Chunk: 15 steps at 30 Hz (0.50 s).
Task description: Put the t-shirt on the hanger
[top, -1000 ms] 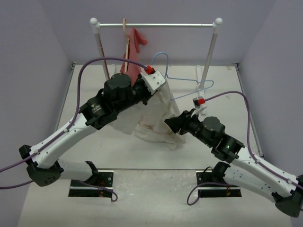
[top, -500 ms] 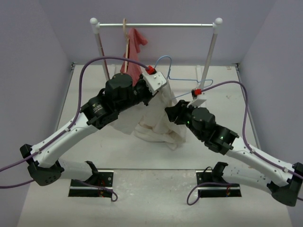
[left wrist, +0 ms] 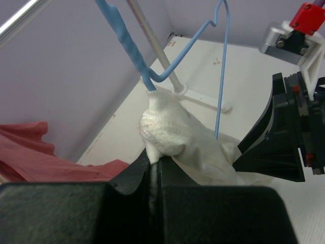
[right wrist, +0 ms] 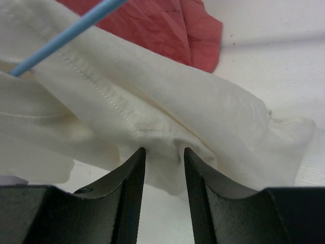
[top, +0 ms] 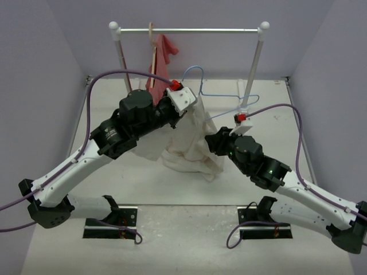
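The cream t-shirt [top: 192,140] hangs in a wrinkled bunch from my left gripper [top: 194,109], its lower part resting on the table. In the left wrist view my left gripper [left wrist: 154,158] is shut on a bunched fold of the t-shirt [left wrist: 165,129]. The light-blue wire hanger [top: 221,96] runs into that fold, its hook up near the rack; the left wrist view shows its wire [left wrist: 132,51] entering the cloth. My right gripper [top: 209,139] is at the shirt's right side. In the right wrist view it [right wrist: 163,155] is open, with a cloth fold [right wrist: 162,137] at its fingertips.
A white clothes rack [top: 189,30] stands at the back, its right post [top: 253,69] close behind the hanger. A red garment [top: 161,66] hangs from the rack on a wooden hanger. Grey walls close in the table on three sides.
My right arm has moved only slightly, its open gripper still at the shirt's right side. My left gripper has stayed almost still with the shirt and hanger.
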### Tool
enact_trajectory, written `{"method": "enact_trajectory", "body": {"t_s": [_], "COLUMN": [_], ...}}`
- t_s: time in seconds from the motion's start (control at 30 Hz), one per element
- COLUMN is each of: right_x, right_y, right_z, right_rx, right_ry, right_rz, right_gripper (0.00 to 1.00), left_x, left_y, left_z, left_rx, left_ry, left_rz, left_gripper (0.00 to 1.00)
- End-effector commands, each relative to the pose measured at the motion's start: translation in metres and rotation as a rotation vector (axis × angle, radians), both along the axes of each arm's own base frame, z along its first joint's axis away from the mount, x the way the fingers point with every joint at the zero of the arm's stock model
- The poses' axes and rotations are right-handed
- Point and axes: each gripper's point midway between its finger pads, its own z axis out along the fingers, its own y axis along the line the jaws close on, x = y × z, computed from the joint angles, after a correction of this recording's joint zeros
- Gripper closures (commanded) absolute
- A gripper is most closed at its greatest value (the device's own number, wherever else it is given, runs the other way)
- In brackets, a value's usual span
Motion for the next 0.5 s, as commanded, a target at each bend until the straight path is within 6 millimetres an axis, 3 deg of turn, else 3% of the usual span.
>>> {"method": "enact_trajectory", "body": {"t_s": [0.0,0.23,0.47], "right_x": [0.009,-0.002,0.002], "right_y": [0.006,0.023,0.012], "right_z": [0.016,0.036,0.040], "right_rx": [-0.009,0.064,0.059], "right_ry": [-0.040,-0.081,-0.069], "right_rz": [-0.013,0.104,0.036], "right_gripper": [0.61,0.50,0.49], "left_x": [-0.013,-0.008,-0.005], "left_y": [0.000,0.003,0.001], "left_z": [0.041,0.035,0.027], "left_rx": [-0.128,-0.118,-0.103], "left_ry": [-0.072,-0.069,-0.056], "left_rz": [-0.049,-0.020,-0.009], "left_gripper": [1.00,1.00,1.00]}}
